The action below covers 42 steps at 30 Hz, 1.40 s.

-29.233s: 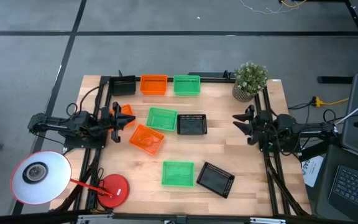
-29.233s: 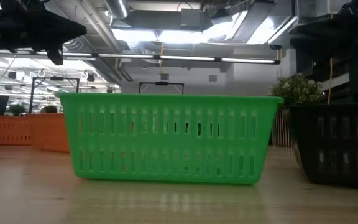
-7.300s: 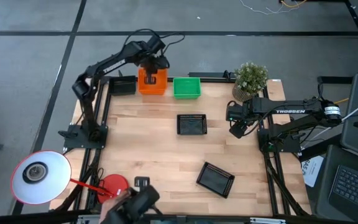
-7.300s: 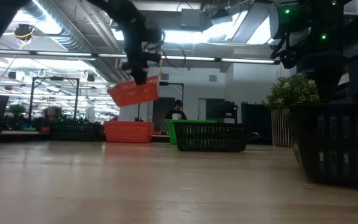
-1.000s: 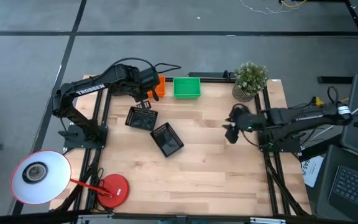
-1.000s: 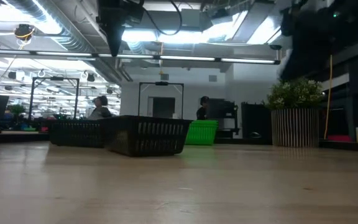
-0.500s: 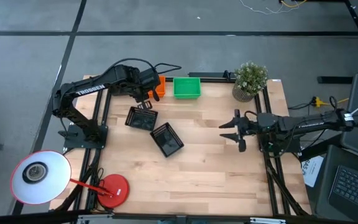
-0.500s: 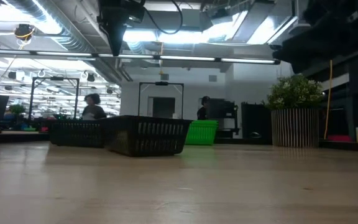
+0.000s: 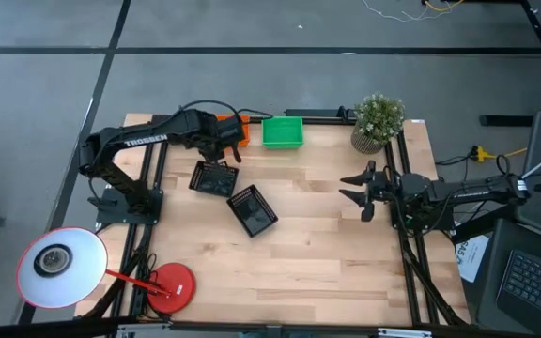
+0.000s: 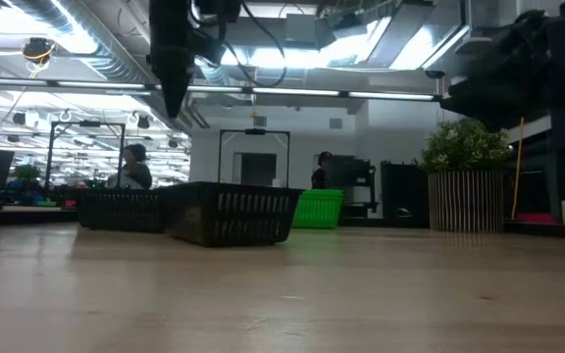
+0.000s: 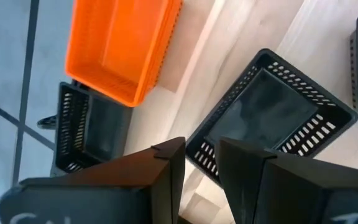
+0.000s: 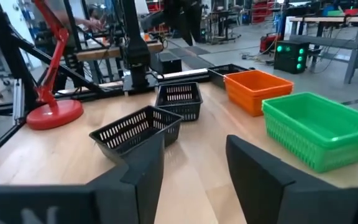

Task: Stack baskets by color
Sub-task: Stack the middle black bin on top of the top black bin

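Observation:
My left gripper (image 9: 224, 156) points down, open, with nothing between its fingers (image 11: 201, 165). It hovers above the far rim of a black basket (image 11: 272, 118) that rests flat on the table (image 9: 212, 177). A second black basket (image 9: 253, 209) sits askew to its right, nearer the front. Orange baskets (image 11: 120, 43) stand at the far edge, with another black basket (image 11: 86, 130) to their left and a green stack (image 9: 282, 131) to their right. My right gripper (image 9: 353, 188) hangs open and level at the table's right side, pointing left (image 12: 194, 168).
A potted plant (image 9: 378, 120) stands at the far right corner. A white lamp head (image 9: 62, 268) and its red base (image 9: 170, 286) sit at the near left corner. People show in the room beyond the table (image 10: 130, 167).
My left gripper has come down toward the black basket below it. My right gripper has sunk, still pointing left. Two black baskets have moved left, and the loose green and orange ones are gone from the table's middle and front.

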{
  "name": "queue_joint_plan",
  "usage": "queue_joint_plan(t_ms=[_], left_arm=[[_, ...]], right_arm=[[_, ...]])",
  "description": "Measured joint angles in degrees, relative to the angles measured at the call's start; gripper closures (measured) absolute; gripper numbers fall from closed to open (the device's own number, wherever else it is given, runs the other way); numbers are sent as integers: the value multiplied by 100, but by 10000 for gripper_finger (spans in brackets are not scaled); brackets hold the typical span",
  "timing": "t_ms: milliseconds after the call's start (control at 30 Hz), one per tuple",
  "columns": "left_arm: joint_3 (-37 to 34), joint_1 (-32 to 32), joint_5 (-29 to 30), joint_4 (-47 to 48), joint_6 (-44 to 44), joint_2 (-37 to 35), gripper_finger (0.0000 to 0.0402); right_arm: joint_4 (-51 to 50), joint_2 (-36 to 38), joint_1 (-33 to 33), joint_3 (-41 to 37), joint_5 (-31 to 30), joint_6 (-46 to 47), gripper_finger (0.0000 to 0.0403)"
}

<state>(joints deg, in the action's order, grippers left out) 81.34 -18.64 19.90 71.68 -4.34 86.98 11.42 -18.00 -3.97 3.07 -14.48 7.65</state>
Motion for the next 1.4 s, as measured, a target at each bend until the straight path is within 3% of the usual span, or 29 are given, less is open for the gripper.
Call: queue_joint_plan(t_ms=[200,367,600,833,1100,1400], left_arm=[[-415,90,-259,-450,279,0,321],[-781,251,-800,-735,818,0,321],[-1711,506,-1531,-1192,873,0,321],[-2343,862,-1467,-2160,776,0,321],[-2918,1135,-1304,-2499,745,0,321],[-2850,1170,-801,-2440,641,0,321]], right_arm=[[-385,301,-27,-269,1,564,229],[-391,317,-161,-269,0,435,229],[-415,317,-297,-269,2,452,229],[-427,315,-304,-267,2,496,229],[-772,315,-302,-267,-92,721,229],[-761,315,-302,-264,-92,731,229]])
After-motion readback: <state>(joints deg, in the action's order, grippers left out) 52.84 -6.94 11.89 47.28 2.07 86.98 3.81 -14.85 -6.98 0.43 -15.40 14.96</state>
